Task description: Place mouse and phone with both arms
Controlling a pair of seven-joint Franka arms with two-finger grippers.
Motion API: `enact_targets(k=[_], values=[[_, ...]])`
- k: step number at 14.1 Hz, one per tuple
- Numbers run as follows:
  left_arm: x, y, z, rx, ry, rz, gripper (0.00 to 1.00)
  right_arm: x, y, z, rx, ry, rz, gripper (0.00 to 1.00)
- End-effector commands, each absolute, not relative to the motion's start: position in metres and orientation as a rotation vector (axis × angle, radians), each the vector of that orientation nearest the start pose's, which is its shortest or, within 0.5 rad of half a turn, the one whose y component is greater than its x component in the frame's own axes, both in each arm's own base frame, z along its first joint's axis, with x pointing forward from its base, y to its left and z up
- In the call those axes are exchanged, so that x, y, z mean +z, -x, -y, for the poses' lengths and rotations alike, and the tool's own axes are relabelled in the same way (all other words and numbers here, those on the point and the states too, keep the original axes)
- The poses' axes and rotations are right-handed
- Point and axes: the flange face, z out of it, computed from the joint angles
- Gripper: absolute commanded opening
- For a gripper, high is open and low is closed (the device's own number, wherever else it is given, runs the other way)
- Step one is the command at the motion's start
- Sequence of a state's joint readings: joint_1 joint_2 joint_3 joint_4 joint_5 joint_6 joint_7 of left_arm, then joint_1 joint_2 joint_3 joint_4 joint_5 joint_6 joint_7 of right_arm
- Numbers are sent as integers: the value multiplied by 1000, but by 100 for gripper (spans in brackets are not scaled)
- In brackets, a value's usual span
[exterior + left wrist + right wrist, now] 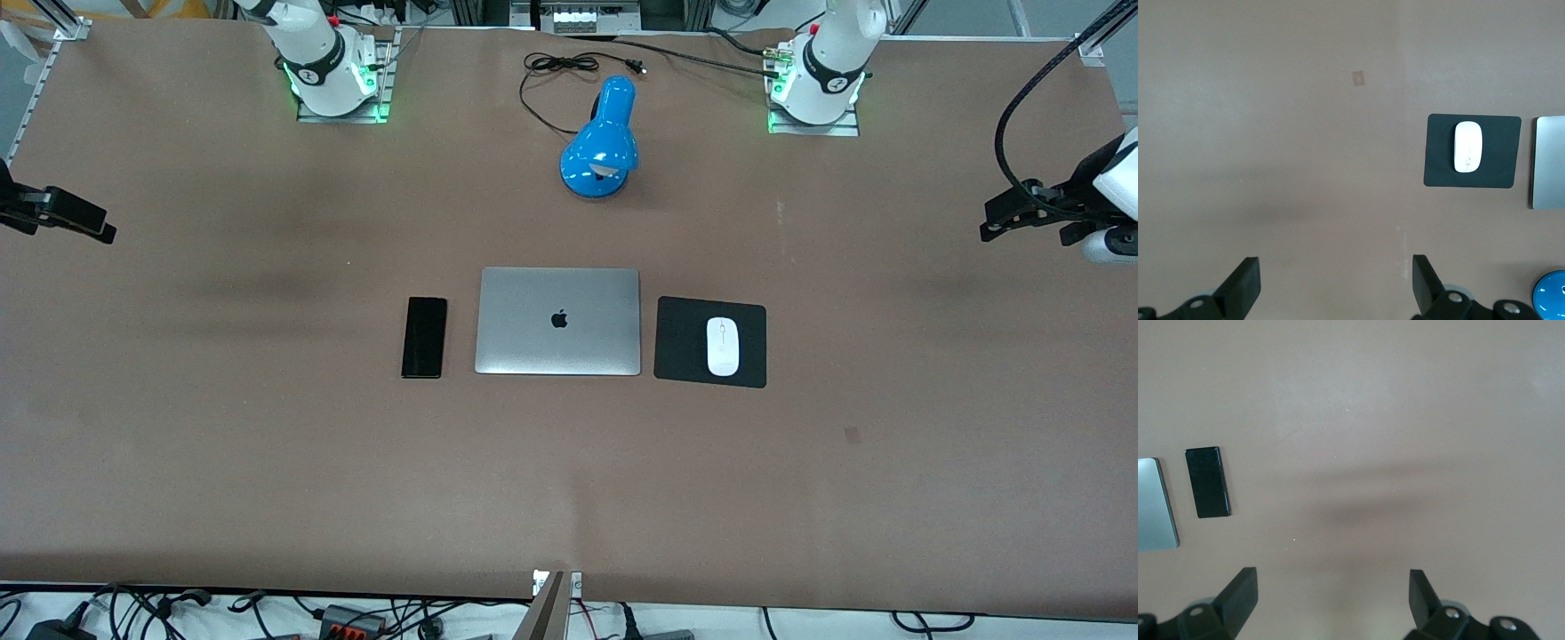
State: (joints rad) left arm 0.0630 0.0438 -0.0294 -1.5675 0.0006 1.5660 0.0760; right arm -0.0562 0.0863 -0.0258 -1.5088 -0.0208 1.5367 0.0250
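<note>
The white mouse (722,346) lies on a square black mouse pad (685,342), beside the closed silver laptop (558,321), toward the left arm's end. It also shows in the left wrist view (1468,147). The black phone (424,337) lies flat on the table beside the laptop, toward the right arm's end, and shows in the right wrist view (1207,482). My left gripper (1022,216) hangs open and empty over bare table at the left arm's end (1336,283). My right gripper (67,218) hangs open and empty over bare table at the right arm's end (1331,600).
A blue desk lamp (602,142) with a black cord (556,76) stands farther from the front camera than the laptop, between the two arm bases. Cables and plugs lie along the table's near edge.
</note>
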Motion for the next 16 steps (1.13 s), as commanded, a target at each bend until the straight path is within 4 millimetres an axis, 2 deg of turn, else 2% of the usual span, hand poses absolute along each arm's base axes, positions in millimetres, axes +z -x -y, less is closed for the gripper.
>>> enact_targets(k=[1, 6, 16], values=[[605, -560, -21, 52, 3122, -101, 100, 605, -567, 40, 105, 3152, -133, 100], [605, -560, -21, 55, 3121, -104, 100, 598, -573, 47, 113, 3158, -126, 100], [605, -560, -21, 59, 3121, -104, 100, 602, -574, 46, 98, 3159, -124, 100]])
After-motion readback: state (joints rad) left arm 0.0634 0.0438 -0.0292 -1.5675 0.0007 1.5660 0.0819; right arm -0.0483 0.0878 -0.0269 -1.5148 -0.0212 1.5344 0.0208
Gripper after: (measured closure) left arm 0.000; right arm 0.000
